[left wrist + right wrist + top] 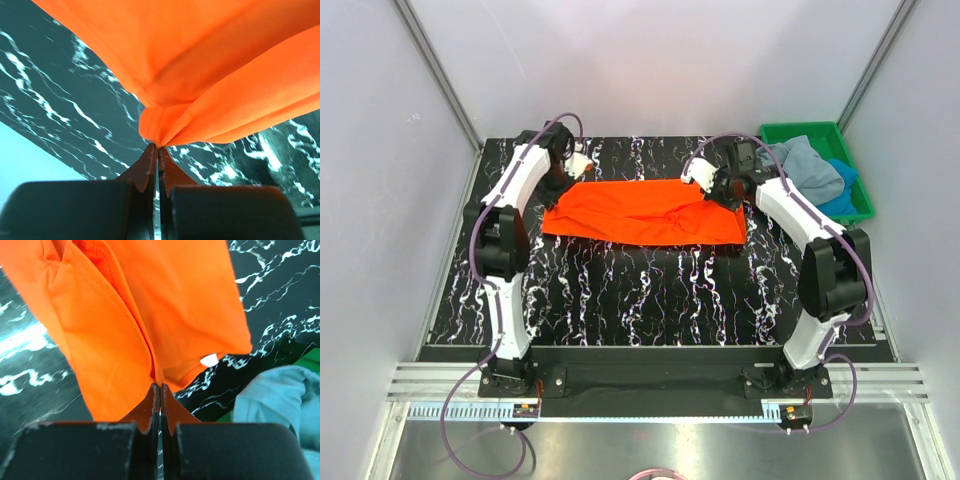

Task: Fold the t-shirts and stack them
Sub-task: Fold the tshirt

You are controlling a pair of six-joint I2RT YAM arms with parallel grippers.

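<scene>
Left tool (157, 147) is pressed together on a bunched bit of the orange t-shirt (640, 212), with the fabric pinched right at the tips. Right tool (160, 386) is the same deal, tips clamped on a folded edge of that shirt near a small white tag (209, 360). In the top view the left one grips the shirt's 10 o'clock corner and the right one its 2 o'clock corner. The shirt runs as a wide band across the 12 o'clock half of the black marbled bench (620, 290). At the bench's 2 o'clock corner sits a green tray (800, 132), with the grey-blue t-shirt (810, 168) crumpled over the bright blue t-shirt (848, 192).
</scene>
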